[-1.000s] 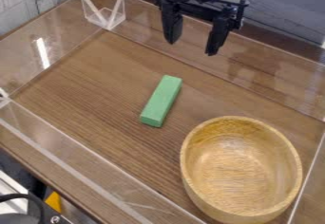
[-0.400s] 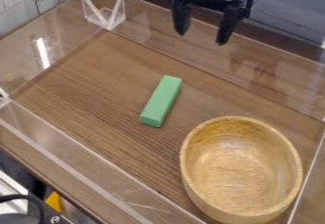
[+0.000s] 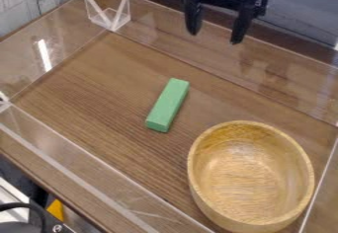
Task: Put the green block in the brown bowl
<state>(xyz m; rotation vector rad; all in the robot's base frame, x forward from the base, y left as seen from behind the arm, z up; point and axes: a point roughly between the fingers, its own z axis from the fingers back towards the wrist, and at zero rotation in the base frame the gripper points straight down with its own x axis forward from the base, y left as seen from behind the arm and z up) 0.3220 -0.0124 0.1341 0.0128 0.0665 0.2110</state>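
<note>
The green block (image 3: 168, 105) lies flat on the wooden table, a slim bar angled slightly from upright in the picture, near the middle. To its lower right stands the brown bowl (image 3: 250, 174), wide, round and with nothing inside. My gripper (image 3: 218, 30) hangs at the top of the view, pointing down, well above and beyond the block. Its two black fingers (image 3: 195, 20) stand apart, open, with nothing between them.
Clear acrylic walls (image 3: 53, 49) fence the table on the left, front and back. A small clear stand (image 3: 109, 12) sits at the back left corner. Black and yellow hardware (image 3: 40, 217) shows at the bottom left outside the wall.
The gripper has moved up and to the right in the picture, away from the block, and has rolled slightly. Its fingers stay apart. Block and bowl have not moved.
</note>
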